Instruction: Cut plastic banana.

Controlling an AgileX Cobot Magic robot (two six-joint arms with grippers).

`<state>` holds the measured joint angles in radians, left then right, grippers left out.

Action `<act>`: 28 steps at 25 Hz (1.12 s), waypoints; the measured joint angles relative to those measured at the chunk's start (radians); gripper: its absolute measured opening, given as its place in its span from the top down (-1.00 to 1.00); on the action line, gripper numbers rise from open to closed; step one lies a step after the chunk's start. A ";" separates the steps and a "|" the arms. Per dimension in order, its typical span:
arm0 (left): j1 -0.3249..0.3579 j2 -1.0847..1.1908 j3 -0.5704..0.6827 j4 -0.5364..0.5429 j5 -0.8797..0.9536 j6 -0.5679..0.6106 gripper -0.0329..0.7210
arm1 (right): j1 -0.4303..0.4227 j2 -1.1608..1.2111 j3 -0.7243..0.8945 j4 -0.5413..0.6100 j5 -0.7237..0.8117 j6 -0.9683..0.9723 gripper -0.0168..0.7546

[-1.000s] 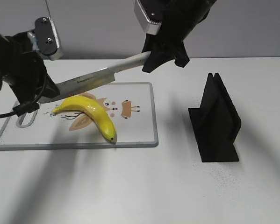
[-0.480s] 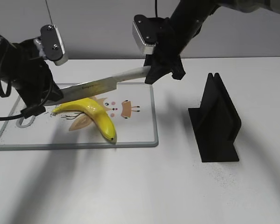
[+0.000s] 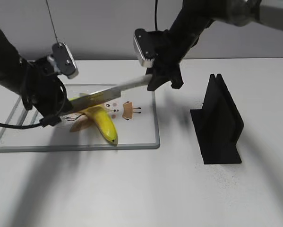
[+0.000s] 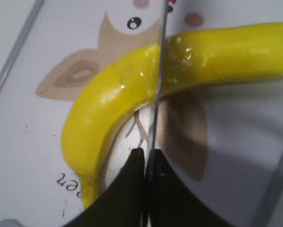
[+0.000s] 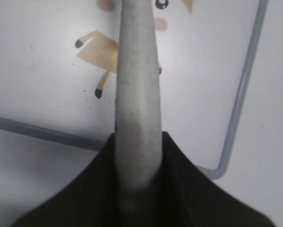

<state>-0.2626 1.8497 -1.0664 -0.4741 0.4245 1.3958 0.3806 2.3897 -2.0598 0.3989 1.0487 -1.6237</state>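
Right gripper [image 3: 162, 75] clamps the knife [image 3: 110, 92] handle; left gripper [image 4: 145, 163] pinches the blade tip, edge pressing the banana [image 4: 146, 90] just ahead. Printed text beside it is unreadable.

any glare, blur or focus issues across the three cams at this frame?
Exterior view: sharp overall, soft shadows under both arms on the table. Left wrist view: glare streaks on the plastic banana; the knife blade shows edge-on as a thin line; dark fingers blurred at the bottom. Right wrist view: the knife handle is close and out of focus, the cutting board print behind is sharper.
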 joint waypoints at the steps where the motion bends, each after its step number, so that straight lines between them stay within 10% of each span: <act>1: 0.000 0.034 -0.001 -0.008 -0.007 0.000 0.91 | 0.000 0.019 0.000 -0.004 -0.005 -0.001 0.53; 28: 0.000 -0.128 -0.008 0.009 -0.008 0.001 0.76 | 0.006 0.071 -0.367 -0.061 0.190 0.078 0.48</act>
<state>-0.2626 1.7218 -1.0748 -0.4648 0.4169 1.3964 0.3863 2.4603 -2.4269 0.3383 1.2385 -1.5453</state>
